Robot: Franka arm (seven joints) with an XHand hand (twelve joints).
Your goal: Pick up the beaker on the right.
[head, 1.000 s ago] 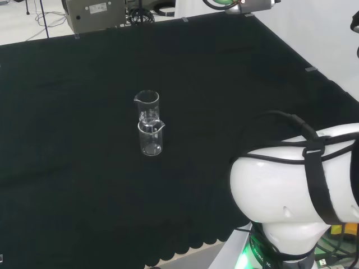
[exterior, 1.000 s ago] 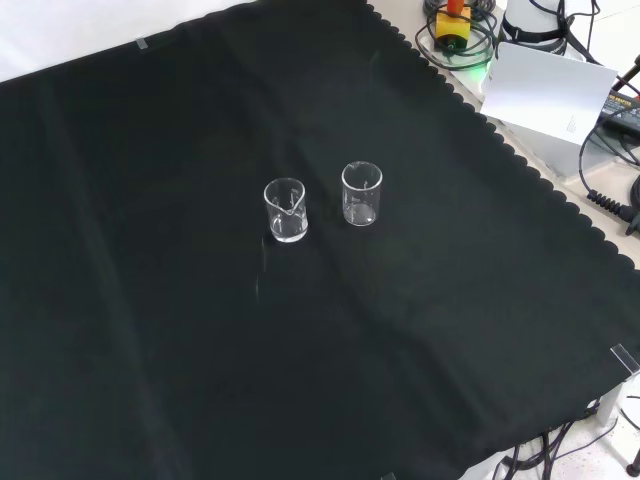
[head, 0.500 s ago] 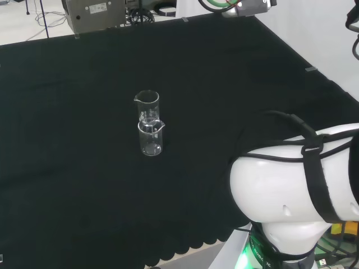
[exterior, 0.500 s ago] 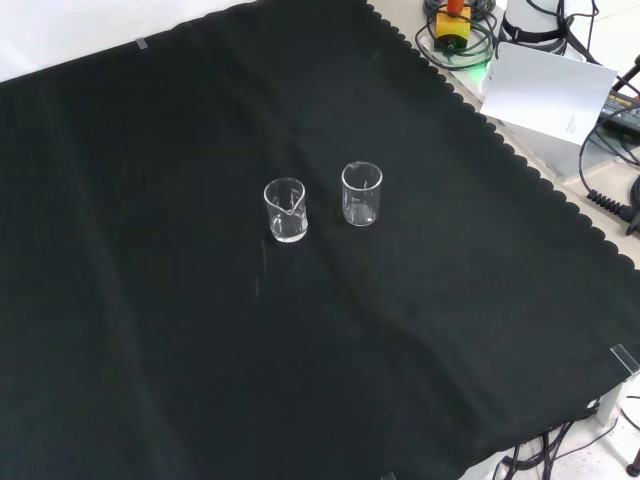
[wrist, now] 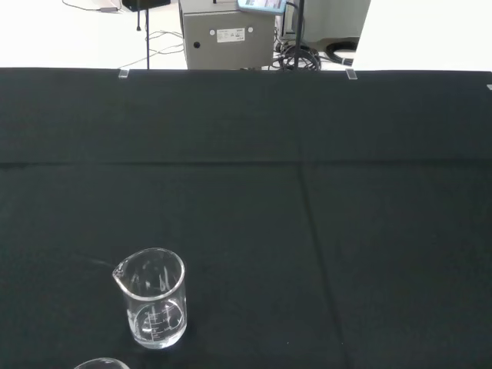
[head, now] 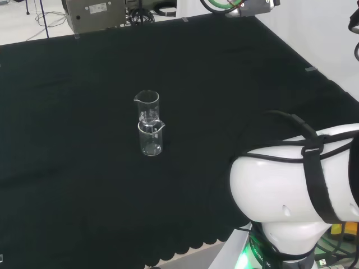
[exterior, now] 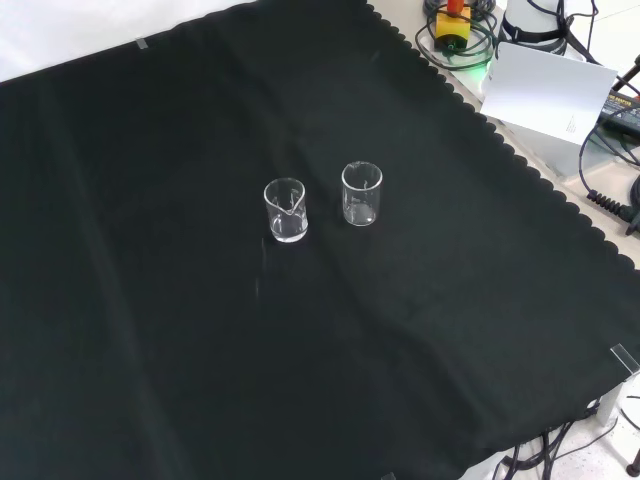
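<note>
On the bench: one black cloth (exterior: 200, 380), covering the whole work surface; scalloped edge along the right side in the front view.
Arm: large white links (head: 297, 185) with black straps, at the lower right of the head view.
Beakers, count: two small clear glass beakers, both upright on the cloth, both apparently empty.
Beaker 1: clear glass beaker with pouring spout (exterior: 286, 210) (head: 150, 138); stands left in the front view, farther off in the head view. Its spout is turned toward the front camera.
Beaker 2: clear glass beaker on the right (exterior: 361, 194) (head: 147, 107); stands right in the front view, nearer in the head view, partly in front of beaker 1 there.
Spacing: the two beakers stand near each other, apart, not touching (front view).
Wrist view: one clear beaker (wrist: 152, 297) stands whole, graduation marks on its wall; the rim of a second (wrist: 100, 363) shows at the frame edge.
Hand: state of the fingers cannot be told.
Contact: nothing touches either beaker.
</note>
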